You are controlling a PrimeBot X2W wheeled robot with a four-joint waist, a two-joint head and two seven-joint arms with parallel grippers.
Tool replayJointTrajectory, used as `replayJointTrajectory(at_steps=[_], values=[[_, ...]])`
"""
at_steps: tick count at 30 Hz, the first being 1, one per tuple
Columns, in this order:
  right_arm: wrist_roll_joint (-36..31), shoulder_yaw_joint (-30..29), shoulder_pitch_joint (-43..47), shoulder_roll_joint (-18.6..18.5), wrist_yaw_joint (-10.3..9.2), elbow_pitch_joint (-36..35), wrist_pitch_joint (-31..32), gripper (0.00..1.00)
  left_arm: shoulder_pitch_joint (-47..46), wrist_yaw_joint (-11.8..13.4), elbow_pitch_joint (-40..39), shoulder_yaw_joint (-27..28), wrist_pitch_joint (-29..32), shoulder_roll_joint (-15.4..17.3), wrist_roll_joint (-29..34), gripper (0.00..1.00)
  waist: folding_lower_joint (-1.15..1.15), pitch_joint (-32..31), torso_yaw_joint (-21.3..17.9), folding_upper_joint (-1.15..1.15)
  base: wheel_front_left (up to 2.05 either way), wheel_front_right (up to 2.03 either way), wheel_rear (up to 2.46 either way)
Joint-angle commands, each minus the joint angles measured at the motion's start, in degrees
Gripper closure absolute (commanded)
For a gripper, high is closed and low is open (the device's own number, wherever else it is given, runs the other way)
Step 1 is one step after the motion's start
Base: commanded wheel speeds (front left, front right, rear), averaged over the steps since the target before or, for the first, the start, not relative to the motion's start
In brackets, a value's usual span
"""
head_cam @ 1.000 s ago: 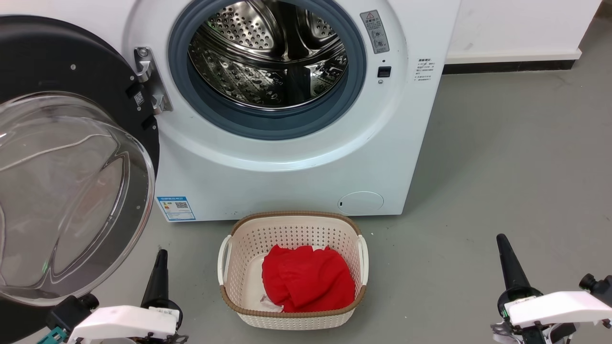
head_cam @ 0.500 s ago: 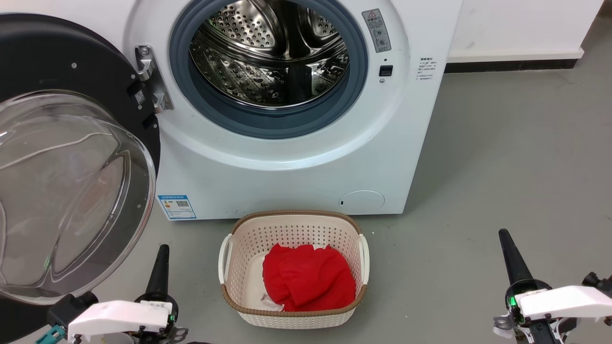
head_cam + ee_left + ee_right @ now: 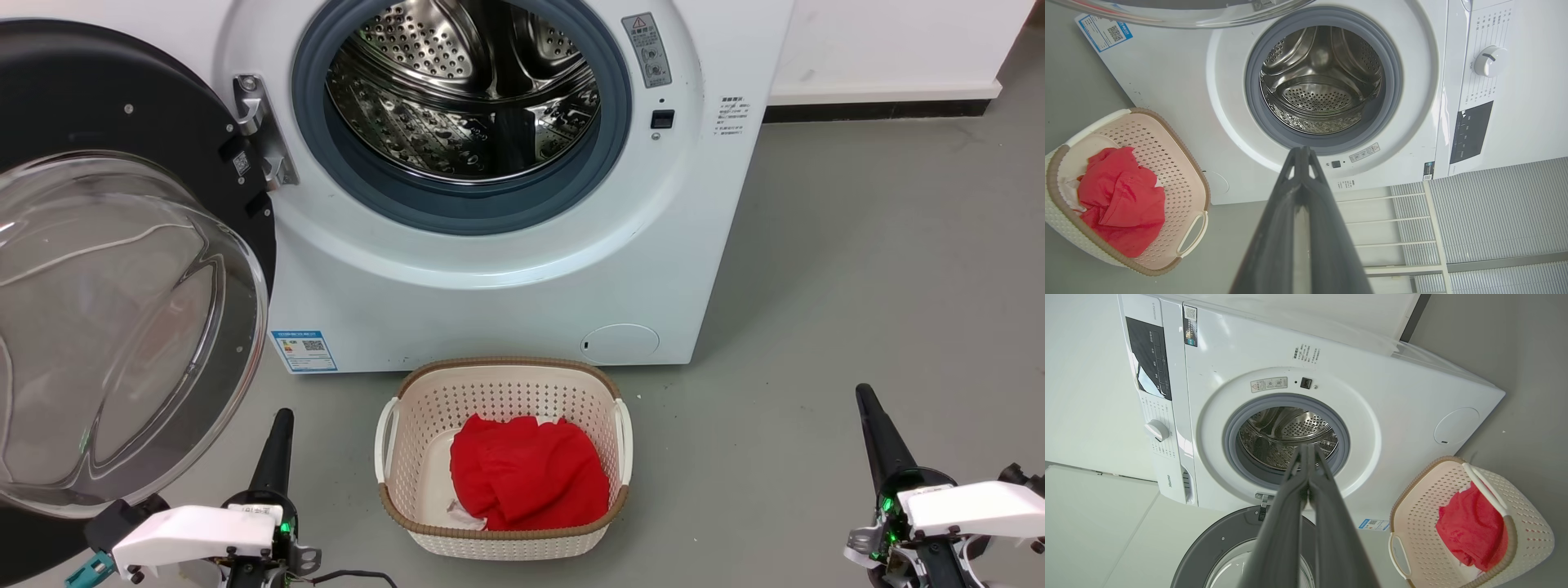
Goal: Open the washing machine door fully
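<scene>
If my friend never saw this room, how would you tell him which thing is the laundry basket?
Find the big white front-loading washing machine with the shiny steel drum. On the grey floor just in front of it sits a cream perforated plastic basket with a brown woven rim. Nothing else near it holds a crumpled bright red cloth.

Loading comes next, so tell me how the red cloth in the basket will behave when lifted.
The red cloth lies crumpled in soft folds, so it will probably flop and drape from a pinch. It looks thin, so likely light. A white piece under it might come up too.
</scene>
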Motion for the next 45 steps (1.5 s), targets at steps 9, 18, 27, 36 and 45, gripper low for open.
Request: replayJointTrajectory(at_steps=[9, 18, 27, 36, 45], values=[[5.09, -0.73, -1.82, -0.04, -0.01, 0.25, 1.43, 1.0, -2.01, -0.62, 0.67, 0.35, 1.3, 0.11, -5.11, 1.0, 0.0, 0.14, 0.16, 0.0, 0.0, 0.0, 0.0], [9.03, -1.31, -2.13, 0.09, -0.01, 0.69, 2.56, 1.0, -2.59, -0.71, 1.4, 0.55, 2.31, 0.11, -9.15, 1.0, 0.0, 0.27, 0.31, 0.0, 0.0, 0.0, 0.0], [12.69, -1.82, -2.76, 0.21, -0.02, 1.1, 3.63, 1.0, -3.34, -0.96, 2.09, 0.74, 3.25, 0.1, -12.92, 1.0, 0.0, 0.4, 0.46, 0.0, 0.0, 0.0, 0.0], [15.01, -2.23, -2.97, 0.36, -0.02, 1.33, 4.41, 1.0, -3.63, -1.06, 2.48, 0.84, 3.92, 0.09, -15.37, 1.0, 0.0, 0.5, 0.57, 0.0, 0.0, 0.0, 0.0], [14.71, -2.47, -3.0, 0.54, -0.02, 1.33, 4.63, 1.0, -3.59, -1.06, 2.47, 0.83, 3.91, 0.09, -15.38, 1.0, 0.0, 0.5, 0.57, 0.0, 0.0, 0.0, 0.0]])
